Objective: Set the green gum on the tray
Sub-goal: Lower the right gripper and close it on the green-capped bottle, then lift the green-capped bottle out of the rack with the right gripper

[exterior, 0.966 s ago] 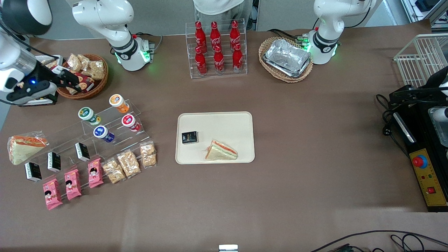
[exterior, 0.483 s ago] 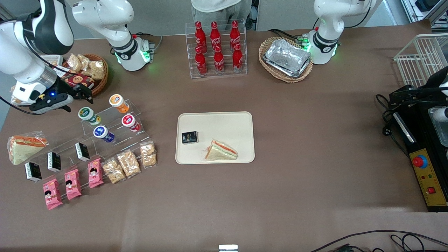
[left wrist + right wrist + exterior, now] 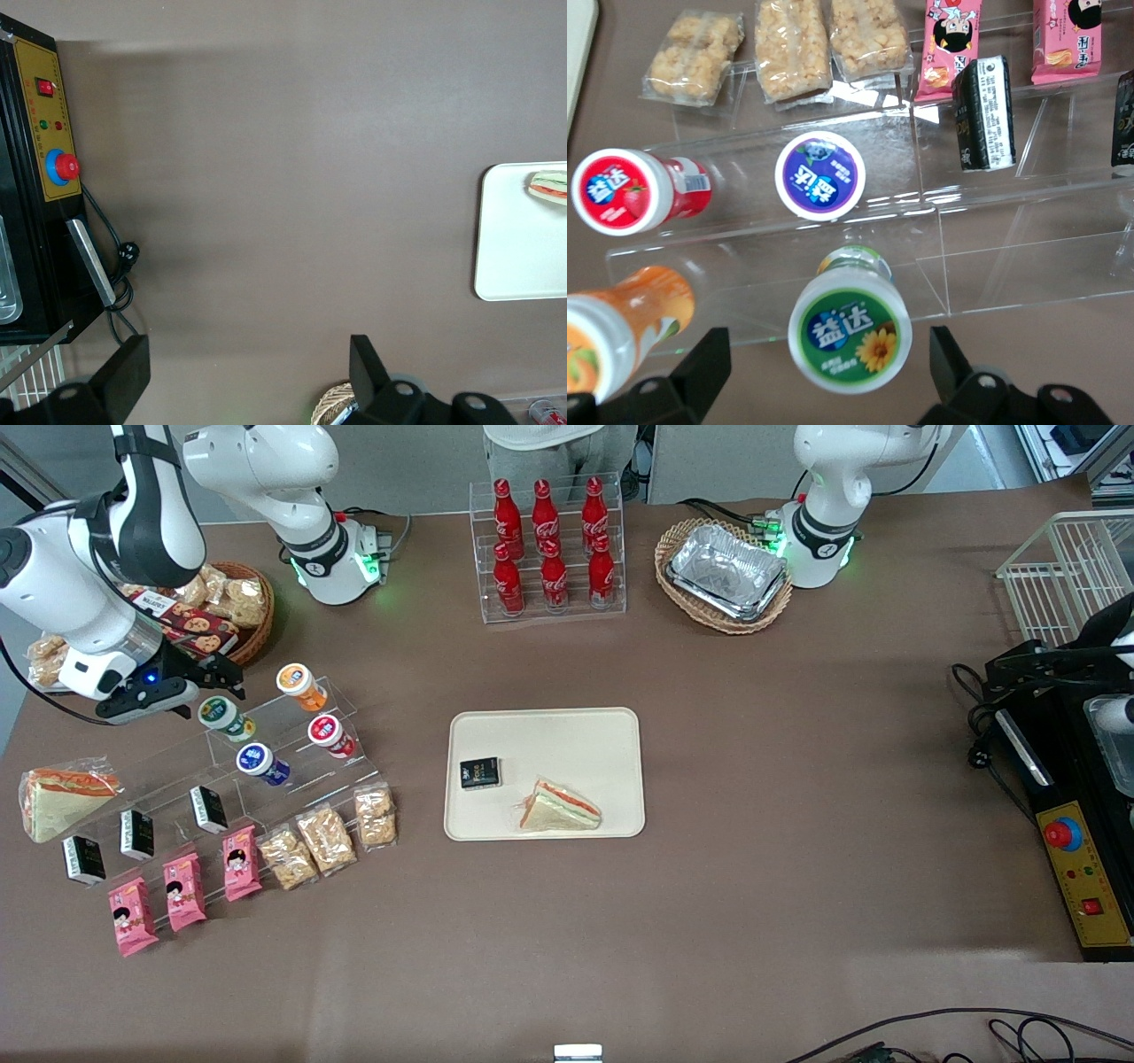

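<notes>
The green gum [image 3: 221, 716] stands on the top step of a clear acrylic stand [image 3: 292, 757] toward the working arm's end of the table. In the right wrist view its green cap [image 3: 850, 329] lies between my two fingers [image 3: 700, 363], with a gap on each side. My gripper [image 3: 215, 683] is open, just above and beside the bottle, not touching it. The cream tray [image 3: 611, 731] lies mid-table and holds a black packet [image 3: 479, 772] and a wrapped sandwich [image 3: 560, 808].
Orange-capped [image 3: 299, 684], red-capped [image 3: 329, 734] and blue-capped [image 3: 259, 763] bottles share the stand. Black packets, pink packs and cracker bags line its lower steps. A snack basket [image 3: 239, 615] sits near my arm. Cola bottles [image 3: 549, 549] and foil trays [image 3: 726, 571] stand farther back.
My gripper has moved from beside the snack basket toward the front camera and the stand, coming down to the green gum. The bottles and tray have not moved.
</notes>
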